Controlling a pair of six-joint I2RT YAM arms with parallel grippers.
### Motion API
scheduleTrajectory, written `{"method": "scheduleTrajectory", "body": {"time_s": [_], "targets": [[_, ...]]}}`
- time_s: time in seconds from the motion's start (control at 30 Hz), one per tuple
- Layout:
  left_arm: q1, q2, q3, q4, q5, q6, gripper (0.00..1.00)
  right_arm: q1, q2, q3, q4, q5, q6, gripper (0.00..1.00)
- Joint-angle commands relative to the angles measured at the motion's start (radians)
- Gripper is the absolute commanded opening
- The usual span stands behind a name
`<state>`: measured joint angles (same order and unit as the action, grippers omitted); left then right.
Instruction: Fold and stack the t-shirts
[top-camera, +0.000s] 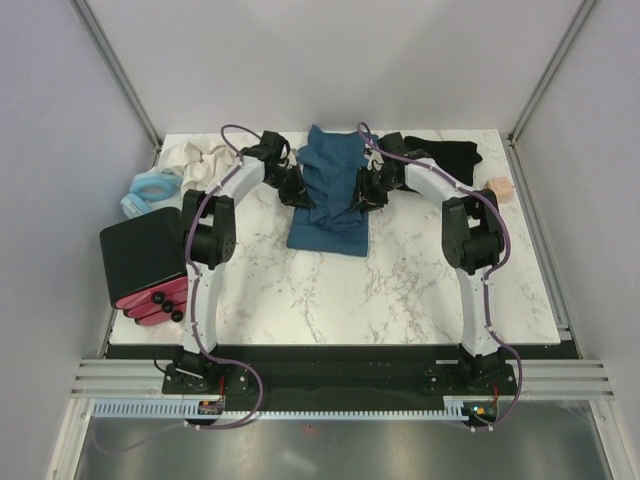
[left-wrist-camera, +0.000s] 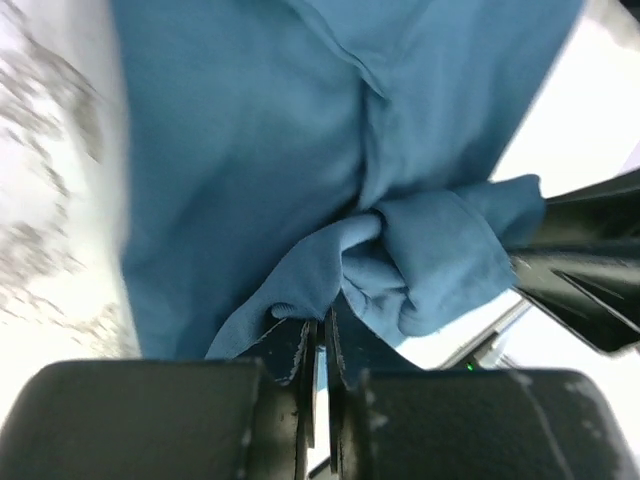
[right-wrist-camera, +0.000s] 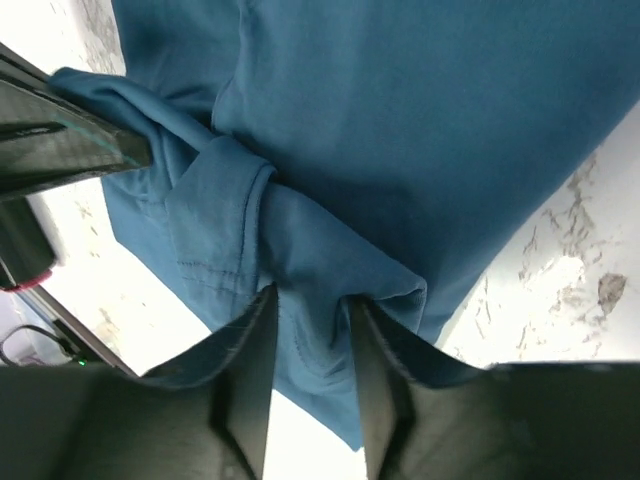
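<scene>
- the teal t-shirt (top-camera: 328, 190) lies as a long folded strip at the far middle of the table (top-camera: 400, 290); the black t-shirt (top-camera: 445, 155) sits crumpled at the far right, apart from it and not yet folded.
- biggest risk, as i judge it: the left gripper (left-wrist-camera: 322, 330) is clenched on the teal hem, while the right gripper (right-wrist-camera: 310, 310) stands with its jaws apart and cloth slack between them. a pull from one side alone would skew the fold.
- smaller risk: the bunched sleeve (left-wrist-camera: 430, 260) between the two claws could get trapped under the next fold and leave a lump.
- the claws sit close together, so a careless move could knock them.
- room: pale plain walls, white marble-look tabletop, smooth, so cloth slides easily.
- left edge clutter: black-and-pink box (top-camera: 145, 265), cream cloth (top-camera: 200, 155), pale blue ring (top-camera: 150, 192).
</scene>
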<state>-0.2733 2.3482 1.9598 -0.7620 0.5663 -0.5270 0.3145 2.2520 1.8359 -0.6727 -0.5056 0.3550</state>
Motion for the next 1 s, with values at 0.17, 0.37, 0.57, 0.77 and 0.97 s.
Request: {"method": "scheduleTrajectory", "body": {"time_s": [0.17,0.37,0.57,0.77,0.97], "targets": [[0.017,0.063,0.191,0.013,-0.045,-0.048,0.26,-0.021,0.038,0.108,0.136,-0.04,0.108,0.45],[0.022,0.108,0.243,0.029,-0.011,-0.085,0.29,-0.04,0.075,0.125,0.205,-0.067,0.191,0.45],[0.026,0.144,0.272,0.032,-0.032,-0.113,0.3,-0.063,0.112,0.129,0.26,-0.06,0.275,0.45],[0.04,0.169,0.32,0.033,-0.043,-0.126,0.34,-0.071,0.12,0.148,0.268,-0.039,0.297,0.45],[0.057,0.151,0.324,0.035,-0.082,-0.12,0.33,-0.08,0.089,0.143,0.266,-0.004,0.285,0.46]]}}
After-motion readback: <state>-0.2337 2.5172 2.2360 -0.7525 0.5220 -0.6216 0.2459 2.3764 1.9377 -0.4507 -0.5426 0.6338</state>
